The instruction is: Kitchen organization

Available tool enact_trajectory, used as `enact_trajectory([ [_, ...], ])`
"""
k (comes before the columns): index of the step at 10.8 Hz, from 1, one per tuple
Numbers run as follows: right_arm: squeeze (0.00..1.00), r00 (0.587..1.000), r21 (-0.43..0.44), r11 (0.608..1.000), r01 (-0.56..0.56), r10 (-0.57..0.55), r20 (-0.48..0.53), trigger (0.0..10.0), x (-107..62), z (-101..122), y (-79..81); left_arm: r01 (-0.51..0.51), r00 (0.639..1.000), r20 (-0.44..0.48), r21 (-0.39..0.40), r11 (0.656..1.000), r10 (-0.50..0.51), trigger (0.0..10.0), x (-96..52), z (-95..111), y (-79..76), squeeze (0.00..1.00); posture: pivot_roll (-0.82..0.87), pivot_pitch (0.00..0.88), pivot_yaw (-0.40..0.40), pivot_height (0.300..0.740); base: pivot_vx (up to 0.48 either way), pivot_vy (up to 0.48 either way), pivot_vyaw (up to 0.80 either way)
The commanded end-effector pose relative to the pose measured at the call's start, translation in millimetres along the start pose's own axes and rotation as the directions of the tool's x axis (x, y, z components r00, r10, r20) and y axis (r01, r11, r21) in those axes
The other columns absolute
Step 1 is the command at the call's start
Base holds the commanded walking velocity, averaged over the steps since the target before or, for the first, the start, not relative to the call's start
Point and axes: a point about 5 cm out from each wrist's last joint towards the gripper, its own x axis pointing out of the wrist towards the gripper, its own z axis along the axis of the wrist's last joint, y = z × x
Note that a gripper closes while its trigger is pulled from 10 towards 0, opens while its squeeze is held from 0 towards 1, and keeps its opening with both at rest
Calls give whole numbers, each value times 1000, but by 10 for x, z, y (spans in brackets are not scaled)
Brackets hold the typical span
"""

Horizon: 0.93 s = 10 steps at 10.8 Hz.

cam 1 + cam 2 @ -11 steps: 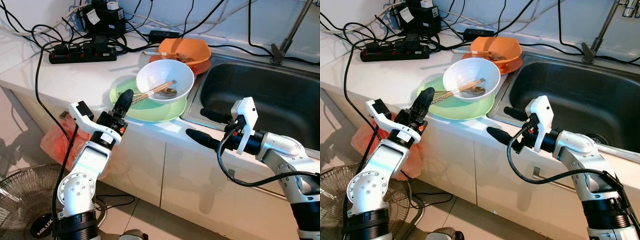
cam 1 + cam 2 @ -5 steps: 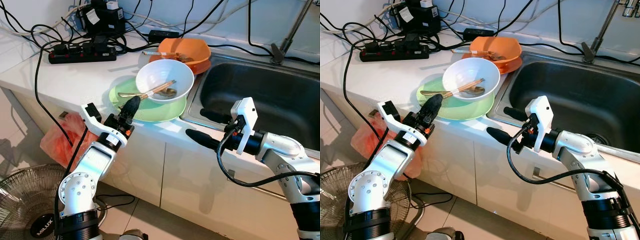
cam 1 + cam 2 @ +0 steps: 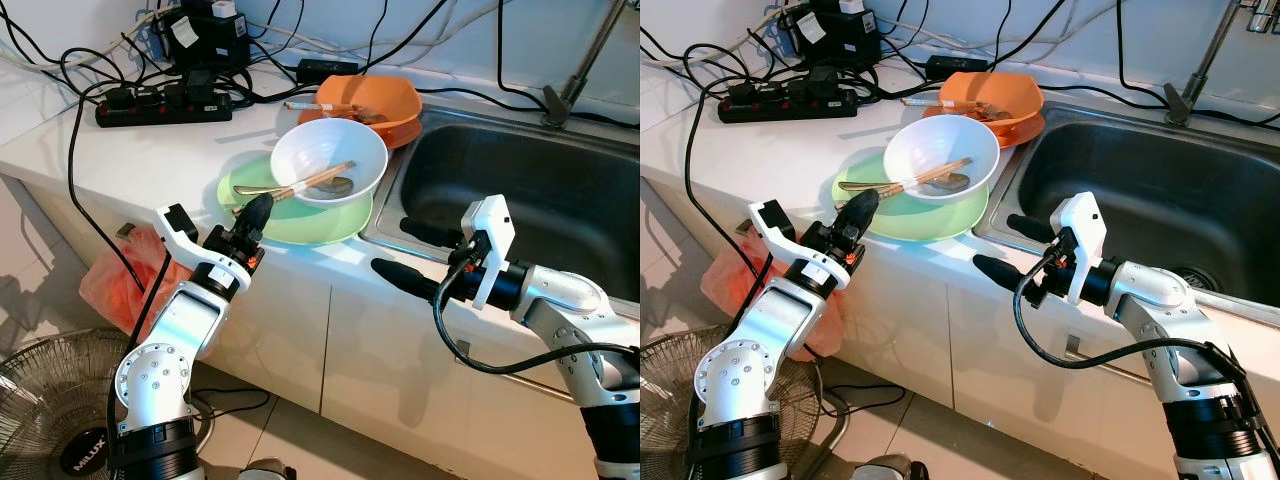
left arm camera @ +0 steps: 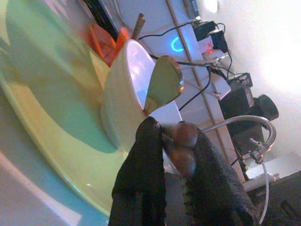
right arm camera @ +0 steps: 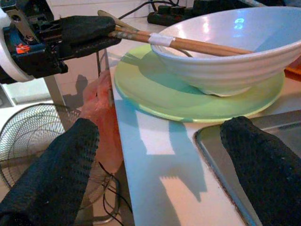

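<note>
A white bowl [image 3: 329, 160] sits on a light green plate [image 3: 300, 218] on the white counter, just left of the sink [image 3: 520, 190]. A pair of wooden chopsticks [image 3: 312, 181] and a metal spoon [image 3: 341, 184] lean in the bowl. My left gripper [image 3: 255, 212] is at the plate's near left edge, shut on the chopsticks' outer ends [image 4: 181, 141]; the right wrist view shows the sticks [image 5: 188, 44] running from its fingers [image 5: 89, 30] into the bowl. My right gripper [image 3: 392, 246] hovers open at the counter's front edge, by the sink's corner, holding nothing.
Behind the white bowl stands an orange bowl [image 3: 372, 100] on an orange plate, with utensils in it. A power strip [image 3: 165, 103] and tangled cables crowd the back left. The faucet [image 3: 575, 70] rises behind the sink. An orange bag hangs at the cabinet front, and on the floor is a fan [image 3: 45, 400].
My left gripper dipped towards the counter edge, then came back a little along the plate's left rim. A long spoon handle now shows beside the chopsticks. The right arm stayed still.
</note>
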Motion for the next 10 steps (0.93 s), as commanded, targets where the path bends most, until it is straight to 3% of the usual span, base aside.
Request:
enact_trajectory([
  [1, 988, 1000, -14, 1000, -20, 20, 0, 10000, 5, 11, 39, -1, 1000, 3, 1, 1000, 1, 5451, 14, 19, -10, 0, 177, 26, 36, 740, 0, 0, 0],
  [2, 984, 1000, -14, 1000, -20, 20, 1, 10000, 7, 12, 40, -1, 1000, 3, 3, 1000, 1, 5176, 15, 19, -10, 0, 176, 26, 36, 740, 0, 0, 0],
  [3, 988, 1000, -15, 1000, -19, 19, 2, 10000, 5, 16, 38, 3, 1000, 8, 1, 1000, -3, 0, 18, 21, -12, 0, 176, 25, 37, 740, 0, 0, 0],
  [6, 988, 1000, -14, 1000, -18, 18, 3, 10000, 6, 13, 46, 8, 1000, 9, 4, 1000, -8, 0, 28, 22, -32, 0, 174, 23, 40, 740, 0, 0, 0],
  [10, 988, 1000, -17, 1000, -15, 15, 7, 10000, 8, 20, 35, 104, 991, -86, 7, 995, -103, 0, 5, -49, -162, 0, 176, 18, 41, 740, 0, 0, 0],
])
